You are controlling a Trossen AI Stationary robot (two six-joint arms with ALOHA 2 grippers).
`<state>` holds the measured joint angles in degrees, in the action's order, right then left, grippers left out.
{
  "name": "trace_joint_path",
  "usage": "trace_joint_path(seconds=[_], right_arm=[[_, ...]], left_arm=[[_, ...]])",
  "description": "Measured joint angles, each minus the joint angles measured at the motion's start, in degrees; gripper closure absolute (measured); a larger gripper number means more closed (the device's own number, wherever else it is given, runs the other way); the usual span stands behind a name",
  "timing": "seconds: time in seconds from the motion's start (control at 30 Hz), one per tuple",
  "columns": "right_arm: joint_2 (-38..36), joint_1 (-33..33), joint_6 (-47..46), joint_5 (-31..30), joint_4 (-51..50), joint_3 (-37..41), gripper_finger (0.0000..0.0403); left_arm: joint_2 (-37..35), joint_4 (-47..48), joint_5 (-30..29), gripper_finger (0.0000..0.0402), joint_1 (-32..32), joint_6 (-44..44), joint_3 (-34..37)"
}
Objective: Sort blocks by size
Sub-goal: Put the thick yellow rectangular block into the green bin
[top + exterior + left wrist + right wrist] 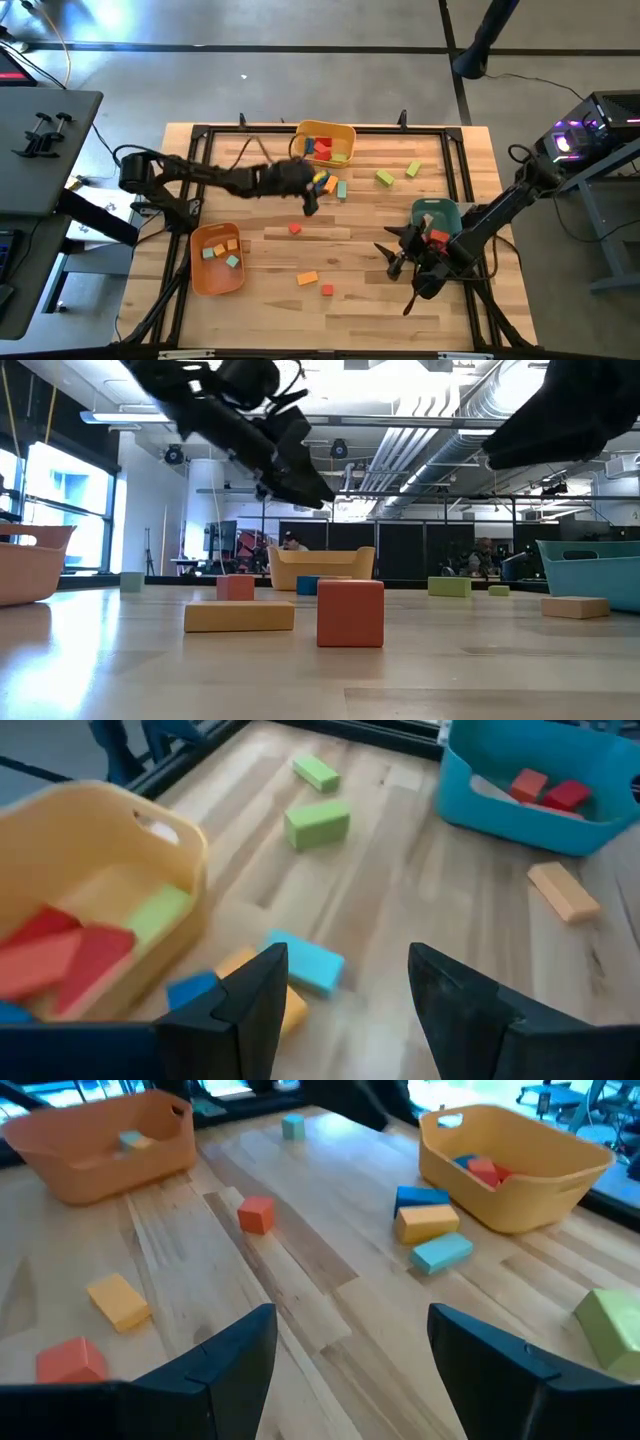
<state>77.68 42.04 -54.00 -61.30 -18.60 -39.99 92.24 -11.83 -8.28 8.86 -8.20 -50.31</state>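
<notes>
Wooden blocks lie scattered on the table. A blue [192,990], an orange [290,1007] and a teal block [305,963] rest beside the yellow bin [325,142]. Two green blocks [385,178] lie farther right. A red cube [295,229], an orange block [307,278] and a red block [327,290] lie mid-table. My left gripper [310,207] hangs open above the table, just near of the three-block cluster, with nothing between its fingers [262,995]. My right gripper [395,257] stands open and empty beside the teal bin [437,213].
The yellow bin [95,870] holds red, green and blue blocks. The orange bin [217,258] at near left holds several small blocks. The teal bin [540,785] holds red blocks, and a tan block [563,890] lies beside it. A black frame runs around the table's edges.
</notes>
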Motion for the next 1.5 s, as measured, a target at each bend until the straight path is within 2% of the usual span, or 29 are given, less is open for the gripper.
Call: trace_joint_path(seconds=[0.2, 0.37, 0.53, 0.8, 1.03, 1.13, 1.3, 1.5], right_arm=[[1.93, -3.7, -0.04, 3.66, 0.86, 0.0, 0.0148], [1.98, -7.93, 0.28, 6.89, 2.19, 0.0, 0.0148], [1.98, -9.75, 0.45, 7.11, 3.97, 0.0, 0.0148], [1.98, -9.66, 0.7, 9.31, 5.25, -0.02, 0.0148], [1.98, -9.5, 1.5, 9.47, 5.83, -0.02, 0.0148], [1.98, -9.5, 2.08, 9.39, 6.04, -0.02, 0.0148], [1.98, -9.49, 3.02, 9.4, 6.43, -0.02, 0.0148], [1.98, -9.0, 3.03, 9.43, 6.56, -0.02, 0.0148]], left_arm=[[-0.76, -3.72, -13.16, 0.0209, -8.15, -8.22, 5.8], [0.15, -3.54, -20.82, 0.0209, -10.22, -15.55, 6.54], [2.03, -5.56, -20.79, 0.0209, -8.33, -20.05, 6.45], [9.29, -12.95, -12.6, 0.0174, -4.65, -17.71, 5.66], [15.66, -13.42, -12.04, 0.0159, -4.69, -16.79, 0.88], [18.43, -13.03, -13.81, 0.0158, -5.08, -15.24, -1.63], [21.36, -7.75, -20.84, 0.0158, -5.29, -15.15, -5.26], [22.46, -5.99, -21.68, 0.0158, -5.27, -15.55, -6.62]])
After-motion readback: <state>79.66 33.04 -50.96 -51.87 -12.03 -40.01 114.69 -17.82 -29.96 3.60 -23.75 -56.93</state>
